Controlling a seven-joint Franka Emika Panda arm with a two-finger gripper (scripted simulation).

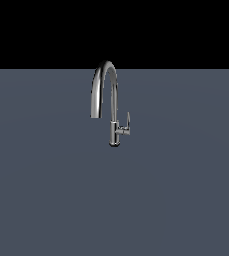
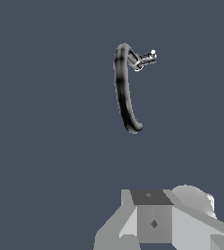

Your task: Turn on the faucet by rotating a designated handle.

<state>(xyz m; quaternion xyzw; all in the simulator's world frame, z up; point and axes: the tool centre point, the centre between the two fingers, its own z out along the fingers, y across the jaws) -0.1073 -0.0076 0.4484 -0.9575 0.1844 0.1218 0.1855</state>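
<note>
Your grey blocky gripper (image 2: 155, 222) showed only in the wrist view, as a boxy body with a rounded part next to it. Its fingertips were cut off by the edge of the picture, so you could not tell if the jaws were spread or pressed together. It held nothing that you could see, and it was well apart from the faucet.

In the exterior view the arm did not appear. There the tall shiny chrome faucet with the high arched gooseneck spout (image 1: 107, 85) stood upright on the flat slate-grey floor (image 1: 46, 200), a little above the middle of the picture. Its spout curved over and came down toward 9 o'clock of the slim body. The small flat chrome lever handle (image 1: 126, 125) sat on a short stub at 3 o'clock of the lower body, with its blade pointing up.

In the wrist view you saw the faucet (image 2: 124, 93) from above, and the handle (image 2: 146, 58) stuck out beside the arch.
</note>
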